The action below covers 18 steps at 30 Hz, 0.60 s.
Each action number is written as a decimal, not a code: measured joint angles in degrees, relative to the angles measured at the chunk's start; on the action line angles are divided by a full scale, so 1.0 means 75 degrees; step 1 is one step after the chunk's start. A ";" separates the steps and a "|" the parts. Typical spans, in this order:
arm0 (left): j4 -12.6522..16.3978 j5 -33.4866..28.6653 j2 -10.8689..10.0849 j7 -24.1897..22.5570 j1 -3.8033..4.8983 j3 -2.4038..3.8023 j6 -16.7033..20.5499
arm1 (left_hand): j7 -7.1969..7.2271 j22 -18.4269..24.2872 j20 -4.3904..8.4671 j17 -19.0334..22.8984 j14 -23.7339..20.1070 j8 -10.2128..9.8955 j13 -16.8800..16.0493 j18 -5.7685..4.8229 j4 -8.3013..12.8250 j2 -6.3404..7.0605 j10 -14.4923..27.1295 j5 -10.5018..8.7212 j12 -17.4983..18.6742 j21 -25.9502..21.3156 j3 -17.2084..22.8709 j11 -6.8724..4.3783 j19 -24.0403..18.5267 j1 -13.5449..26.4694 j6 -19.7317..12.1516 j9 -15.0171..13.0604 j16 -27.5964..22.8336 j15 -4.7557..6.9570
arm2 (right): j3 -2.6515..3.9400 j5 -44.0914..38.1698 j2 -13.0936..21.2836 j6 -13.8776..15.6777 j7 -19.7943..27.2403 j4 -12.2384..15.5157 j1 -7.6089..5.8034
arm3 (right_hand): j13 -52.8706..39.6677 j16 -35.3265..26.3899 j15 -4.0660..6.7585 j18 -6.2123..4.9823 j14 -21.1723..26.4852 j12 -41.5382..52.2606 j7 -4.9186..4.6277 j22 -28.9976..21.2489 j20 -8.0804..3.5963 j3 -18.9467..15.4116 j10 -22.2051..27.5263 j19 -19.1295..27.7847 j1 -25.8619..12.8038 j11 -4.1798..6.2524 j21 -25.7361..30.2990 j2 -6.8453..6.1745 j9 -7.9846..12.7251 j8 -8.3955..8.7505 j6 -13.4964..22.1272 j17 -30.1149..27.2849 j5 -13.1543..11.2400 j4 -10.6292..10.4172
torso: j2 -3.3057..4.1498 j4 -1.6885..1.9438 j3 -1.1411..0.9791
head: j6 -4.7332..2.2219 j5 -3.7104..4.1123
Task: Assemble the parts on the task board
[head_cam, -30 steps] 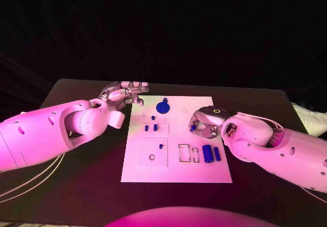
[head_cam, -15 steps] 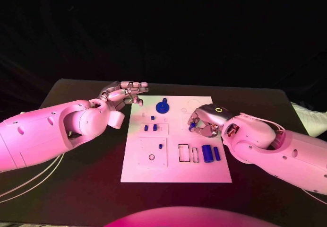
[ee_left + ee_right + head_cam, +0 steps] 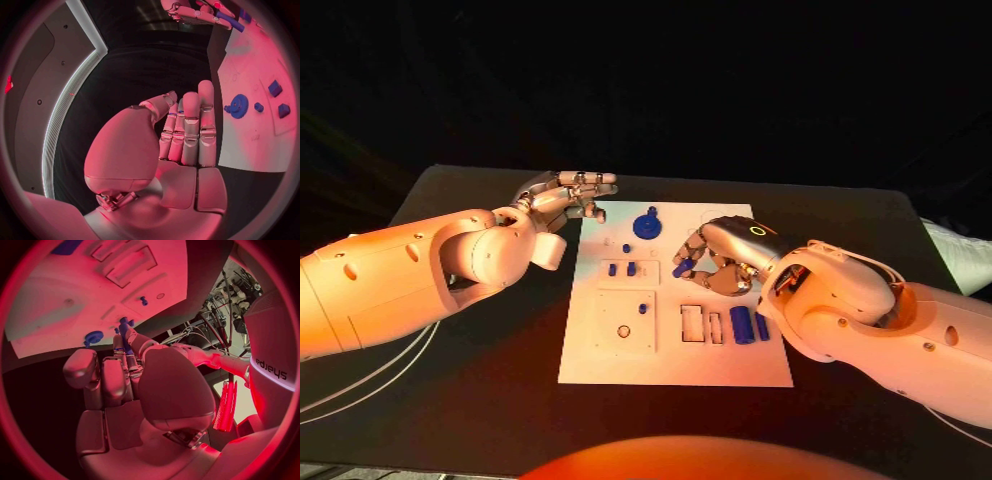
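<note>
The right hand is pinching a small blue part in its fingers above the middle of the white task board. The left hand, fingers straight and together, is holding nothing at the board's far left corner on the black counter.

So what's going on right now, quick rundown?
Right hand holds a small blue part above the task board. Left hand empty, fingers together, at board's far left corner. Nothing in the way.

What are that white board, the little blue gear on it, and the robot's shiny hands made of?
The task board looks like matte white plastic or painted sheet: flat, even, with cut recesses. The blue gear seems moulded or printed plastic, uniformly coloured and dull. The left hand and right hand look metallic, with silvery glinting segments, though they could be coated plastic.
</note>
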<state>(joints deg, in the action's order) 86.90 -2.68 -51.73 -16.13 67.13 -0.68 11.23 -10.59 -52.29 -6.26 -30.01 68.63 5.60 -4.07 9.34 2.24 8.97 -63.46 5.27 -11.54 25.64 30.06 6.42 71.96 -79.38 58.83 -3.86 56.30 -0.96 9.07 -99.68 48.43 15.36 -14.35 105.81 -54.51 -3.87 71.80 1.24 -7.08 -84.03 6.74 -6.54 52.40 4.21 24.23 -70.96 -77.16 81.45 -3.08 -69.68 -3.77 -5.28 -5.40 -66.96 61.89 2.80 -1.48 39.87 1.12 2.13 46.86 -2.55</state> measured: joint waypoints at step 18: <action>-0.0045 0.0000 0.0130 0.0008 -0.0013 -0.0009 -0.0050 | 0.0000 -0.0001 0.0000 0.0006 0.0000 0.0000 0.0000 0.0001 0.0000 0.0000 0.0000 0.0000 0.0000 0.0000 0.0000 0.0000 0.0000 0.0000 0.0000 0.0000 0.0000 0.0000 | -0.0529 0.0039 -0.1478 -0.0254 0.0262 -0.0629 0.0514 | 0.0001 0.0000 -0.0001 0.0001 0.0000 -0.0083 -0.0010 -0.0027 0.0000 0.0060 0.0001 0.0001 0.0001 -0.0002 0.0000 -0.0001 -0.0045 0.0072 0.0009 -0.0039 -0.0003 0.0018 | -0.0002 0.0010 0.0018 | 0.0032 -0.0167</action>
<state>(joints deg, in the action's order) 86.56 -2.68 -50.75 -16.06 67.03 -0.75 10.86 -10.59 -52.30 -6.26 -29.96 68.63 5.60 -4.07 9.35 2.24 8.97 -63.46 5.27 -11.54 25.64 30.06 6.42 71.96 -79.38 58.83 -3.86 56.30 -0.96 5.10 -99.39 37.34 13.45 -12.39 101.09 -50.66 -3.86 71.79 1.24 -7.08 -84.03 6.12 -6.61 52.20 4.21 24.68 -70.95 -77.15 81.46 -3.10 -69.68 -3.78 -5.62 -4.85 -66.89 61.60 2.78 -1.34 39.86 1.19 2.26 47.10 -3.80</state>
